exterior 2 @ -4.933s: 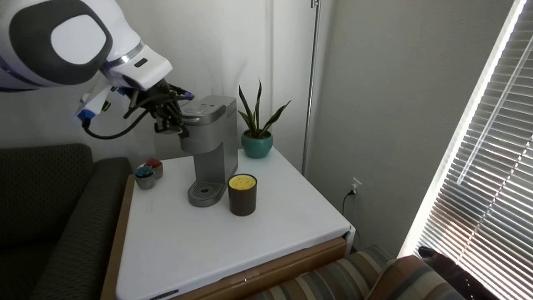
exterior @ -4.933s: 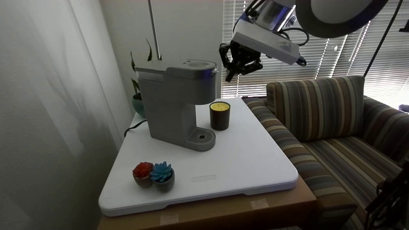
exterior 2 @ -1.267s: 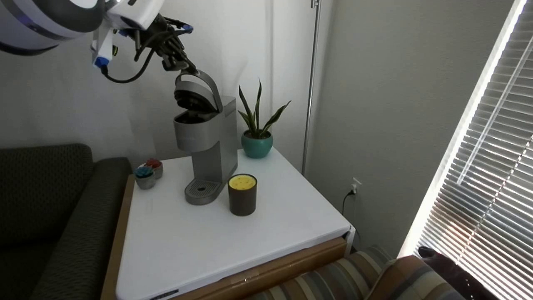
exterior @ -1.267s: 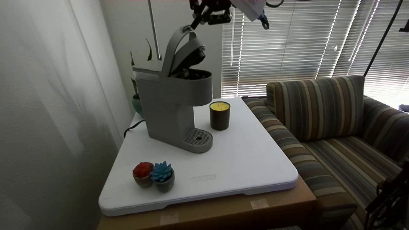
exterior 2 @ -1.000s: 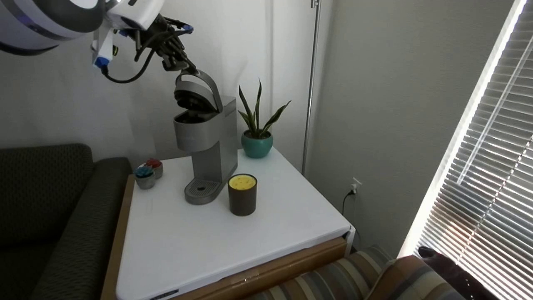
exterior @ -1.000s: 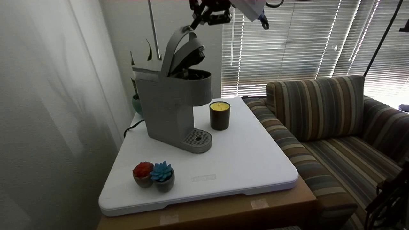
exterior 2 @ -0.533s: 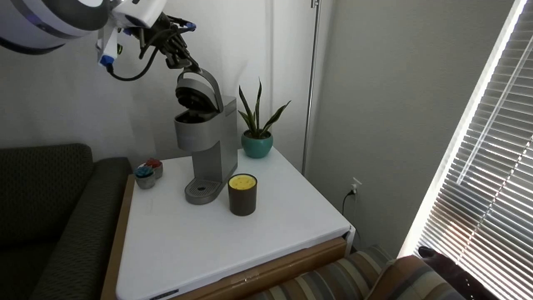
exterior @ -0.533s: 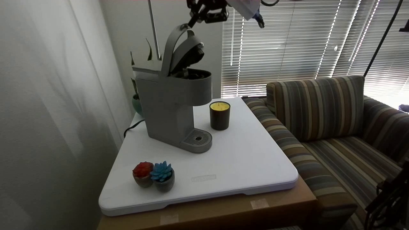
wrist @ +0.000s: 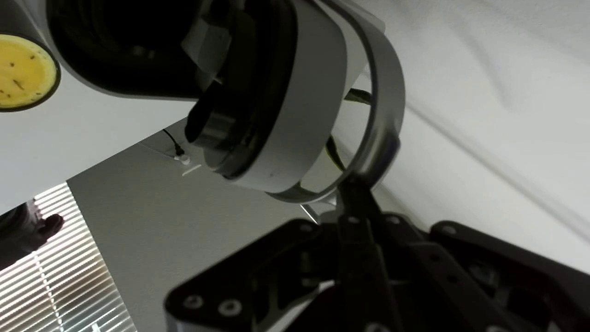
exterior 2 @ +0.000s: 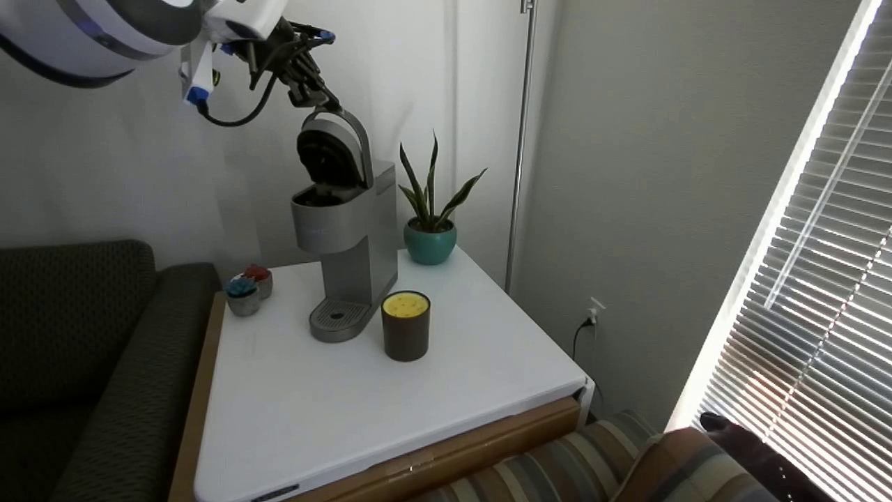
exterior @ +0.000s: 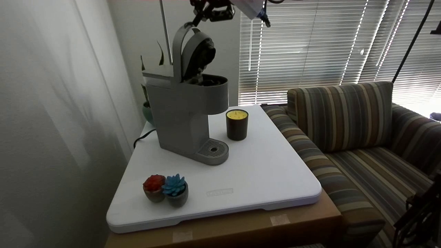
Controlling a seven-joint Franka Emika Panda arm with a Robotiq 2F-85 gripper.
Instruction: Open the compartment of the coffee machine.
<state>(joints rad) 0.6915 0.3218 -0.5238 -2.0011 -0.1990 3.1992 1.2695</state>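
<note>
Wrist view: hinged grey lid point(wrist: 318, 101), tilted up with dark underside showing over the brew chamber point(wrist: 120, 60), atop the single-serve coffee machine point(exterior 2: 331, 233). Rising past the lid, a looped handle point(wrist: 392, 87), close to upright in both exterior views. Touching the crown of that loop, the gripper point(wrist: 356, 182), with fingers pressed together and seemingly nothing pinched between; hooked under or merely leaning on it, cannot tell. Directly below the fingertips, the lid; lower and farther from the arm point(exterior 2: 56, 42), the handle's foot point(exterior: 177, 77), apparently the pivot. Looks nearly done, perhaps fully. To go further, likely calls for pushing away from the arm, toward the machine's rear, rather than lifting. If pushed too hard, might slide the machine toward the teal-potted snake plant point(exterior 2: 430, 240). Just beside the drip base point(exterior 2: 334, 335), a yellow candle in a dark jar point(exterior 2: 405, 338).
</note>
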